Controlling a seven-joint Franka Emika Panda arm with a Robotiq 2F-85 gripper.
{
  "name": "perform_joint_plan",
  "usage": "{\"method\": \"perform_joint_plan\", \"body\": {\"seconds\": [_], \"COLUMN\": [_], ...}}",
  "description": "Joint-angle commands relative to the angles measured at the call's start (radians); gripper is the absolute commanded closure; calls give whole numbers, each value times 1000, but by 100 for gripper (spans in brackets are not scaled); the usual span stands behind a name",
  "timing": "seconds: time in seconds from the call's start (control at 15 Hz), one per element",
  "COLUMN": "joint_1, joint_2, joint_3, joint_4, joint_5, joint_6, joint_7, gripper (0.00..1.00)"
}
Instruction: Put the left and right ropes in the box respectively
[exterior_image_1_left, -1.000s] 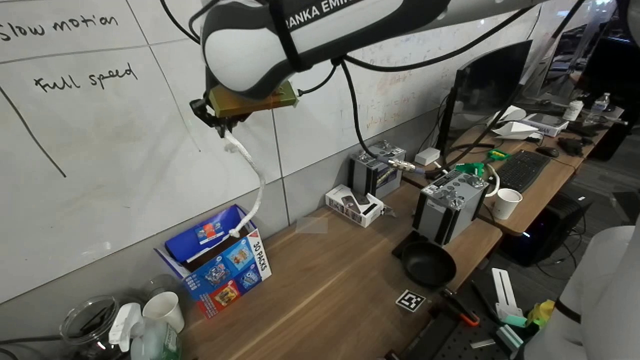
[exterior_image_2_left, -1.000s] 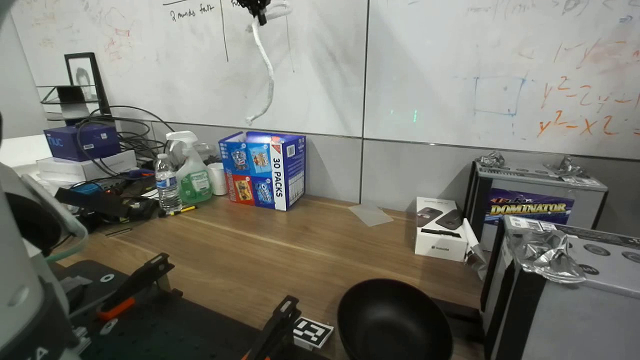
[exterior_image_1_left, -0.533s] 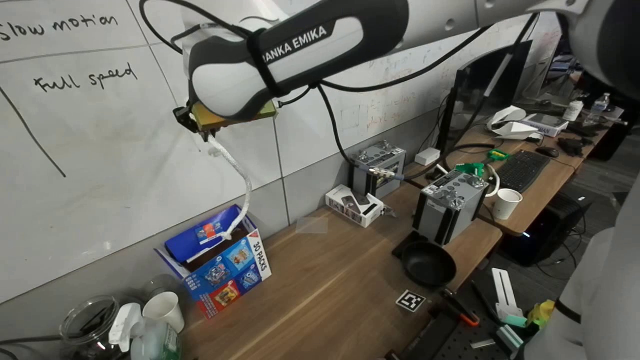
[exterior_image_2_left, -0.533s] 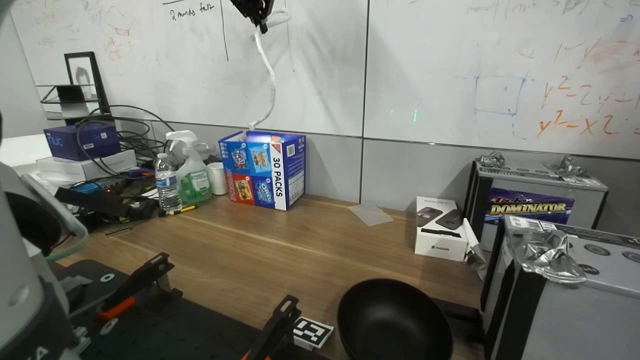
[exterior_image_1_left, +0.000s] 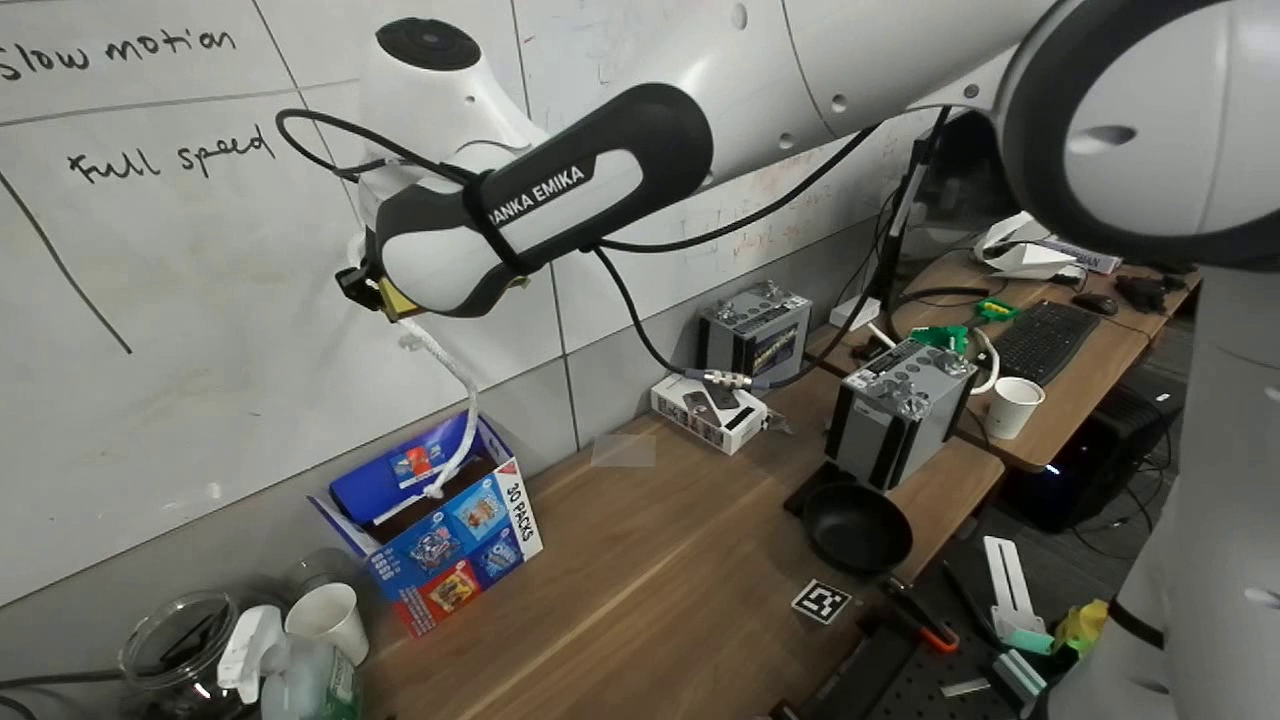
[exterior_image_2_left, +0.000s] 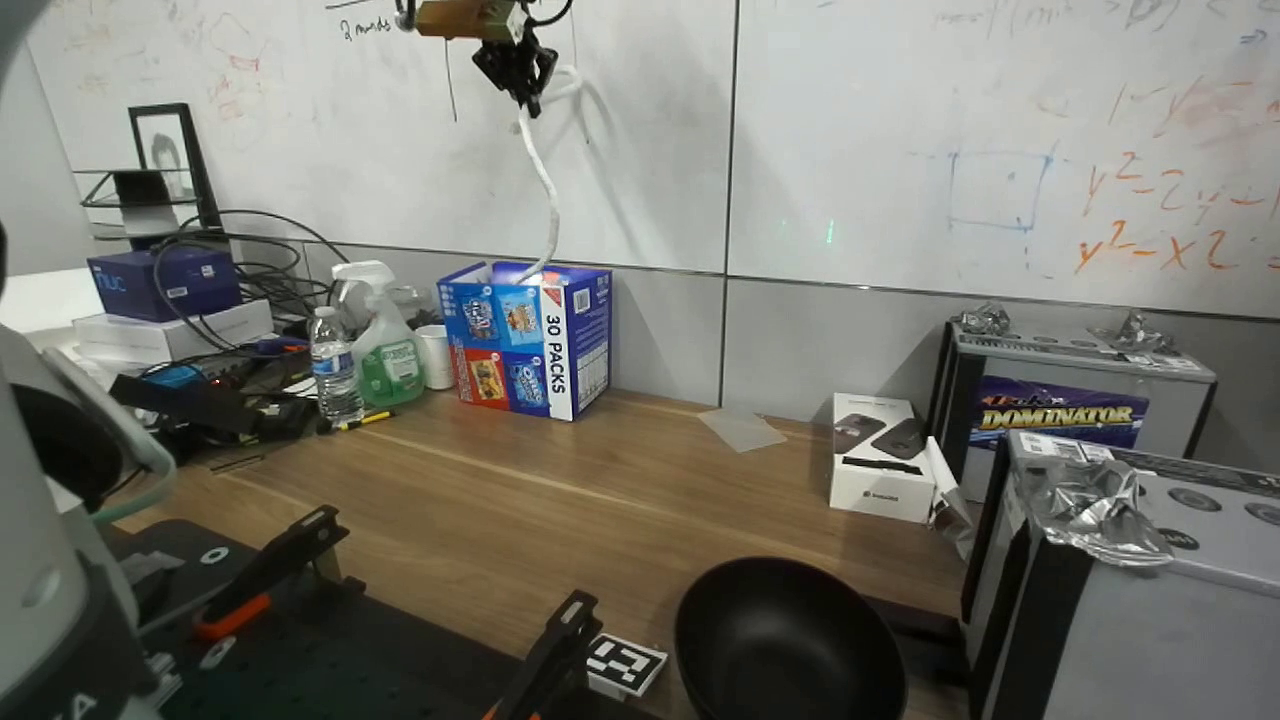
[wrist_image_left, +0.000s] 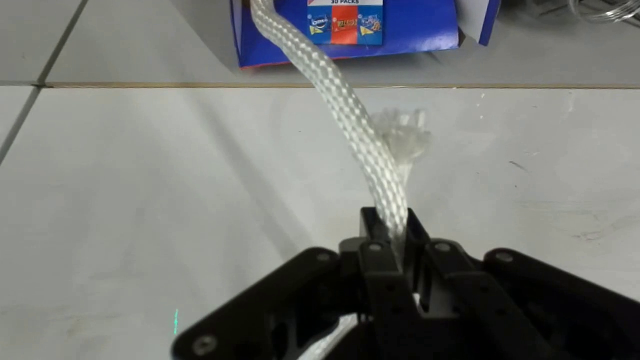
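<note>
Jaws pinching a white rope (wrist_image_left: 349, 110), we hold it above the blue box (exterior_image_2_left: 525, 345), its lower end dipping into the open top. That box stands on the far side of the desk (exterior_image_2_left: 560, 500), toward the left, a white cup (exterior_image_2_left: 434, 358) just left of it.

Our arm (exterior_image_1_left: 760, 90) is stretched right across the top of an exterior view, from a big round joint (exterior_image_1_left: 1145, 140) at upper right over to our wrist (exterior_image_1_left: 450, 250), which sits lower on the left. Our gripper (exterior_image_2_left: 531, 108) hangs near the top edge in an exterior view, aimed down and leaning a bit sideways. The wrist view's where it gets clear: we see both our fingers (wrist_image_left: 472, 300) nearly side by side, tips squeezed in close, and yep, that's a proper pinch we're making.
</note>
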Motion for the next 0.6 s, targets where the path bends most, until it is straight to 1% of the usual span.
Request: {"method": "perform_joint_plan", "body": {"seconds": [0.0, 0.07, 0.27, 0.4, 0.53], "joint_1": [1, -3, -41, -79, -123], "joint_2": [68, 83, 113, 130, 150], "joint_3": [1, 7, 65, 124, 189], "joint_4": [56, 54, 35, 22, 21], "joint_5": [74, 95, 215, 307, 392], "joint_6": [63, 80, 133, 146, 132], "joint_7": [-125, -162, -334, -463, -592], "gripper": [92, 92, 92, 92, 92]}}
